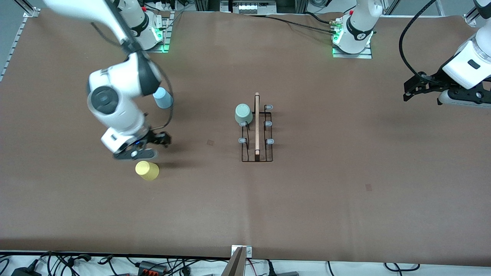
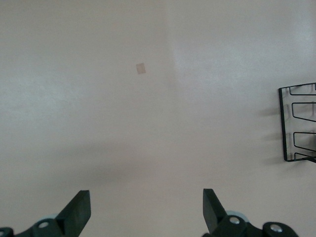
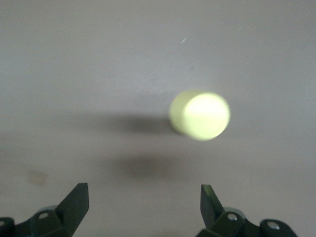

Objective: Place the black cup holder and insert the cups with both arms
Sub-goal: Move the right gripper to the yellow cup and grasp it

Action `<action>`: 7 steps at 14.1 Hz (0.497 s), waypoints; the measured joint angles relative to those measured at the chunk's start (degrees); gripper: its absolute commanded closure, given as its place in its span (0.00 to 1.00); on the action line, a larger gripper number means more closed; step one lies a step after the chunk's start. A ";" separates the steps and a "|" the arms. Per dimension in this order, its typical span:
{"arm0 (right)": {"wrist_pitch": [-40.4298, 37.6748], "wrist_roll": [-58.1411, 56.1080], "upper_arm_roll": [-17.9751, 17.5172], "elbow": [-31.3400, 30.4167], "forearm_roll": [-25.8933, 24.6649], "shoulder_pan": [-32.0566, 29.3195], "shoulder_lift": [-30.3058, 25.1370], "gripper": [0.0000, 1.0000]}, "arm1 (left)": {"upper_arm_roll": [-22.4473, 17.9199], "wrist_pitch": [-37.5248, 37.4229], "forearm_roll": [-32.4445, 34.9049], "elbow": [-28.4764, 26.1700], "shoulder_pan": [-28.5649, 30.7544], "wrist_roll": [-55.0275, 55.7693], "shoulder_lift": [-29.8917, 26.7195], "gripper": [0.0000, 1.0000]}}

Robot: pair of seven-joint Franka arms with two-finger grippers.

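Right gripper [image 1: 163, 138] hangs in the air over the table [image 1: 345, 199], at the right arm's end. Its two fingers [image 3: 74, 205] are spread wide apart and hold nothing. The yellow cup [image 1: 147, 170] sits upside down on the table, just beside the gripper's spot and a bit nearer to the front camera. In the right wrist view the yellow cup [image 3: 200, 115] shows out ahead of the open fingers, not between them.

The blue cup [image 1: 163, 97] stands upside down on the table too, farther from the front camera than the yellow cup. The right arm [image 1: 115, 103] partly hides it.

The rack [image 1: 257, 132] stands in the middle of the table, well apart from both grippers. Its wooden rod [image 1: 257, 124] runs along the top. The green cup [image 1: 243, 114] sits upside down on one peg, on the side toward the right arm's end and farthest from the front camera. The other pegs show their pale blue tips [image 1: 269, 141] with no cup on them.

The left gripper [image 1: 409, 91] waits in the air at the left arm's end of the table. Its fingers [image 2: 79, 210] are wide open and empty. Only one end of the rack [image 2: 298, 123] shows at the edge of the left wrist view.
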State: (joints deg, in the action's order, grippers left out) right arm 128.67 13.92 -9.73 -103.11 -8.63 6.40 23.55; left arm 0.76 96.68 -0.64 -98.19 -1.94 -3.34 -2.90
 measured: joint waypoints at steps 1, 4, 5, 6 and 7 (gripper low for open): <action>1.96 -2.74 0.11 0.00 0.00 -1.60 1.33 0.00 | 0.00 -0.27 0.00 0.01 0.01 0.00 0.00 0.00; 7.29 -6.85 0.70 0.19 0.00 -3.93 5.05 0.00 | 0.00 -1.08 0.00 0.05 0.03 0.00 0.00 0.00; 8.54 -7.32 0.95 0.32 0.00 -4.11 6.03 0.00 | 0.00 -1.17 0.00 0.06 0.05 0.00 0.00 0.00; 9.85 -7.47 1.03 0.44 0.00 -4.13 6.88 0.00 | 0.00 -1.25 0.00 0.08 0.07 0.00 0.00 0.00; 10.93 -7.47 1.02 0.47 0.00 -4.08 7.61 0.00 | 0.00 -1.36 0.00 0.09 0.10 0.00 0.00 0.00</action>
State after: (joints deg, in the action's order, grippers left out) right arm 139.61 6.44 -8.71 -102.65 -8.62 2.32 31.17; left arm 0.75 95.32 -0.64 -98.10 -1.84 -3.34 -2.90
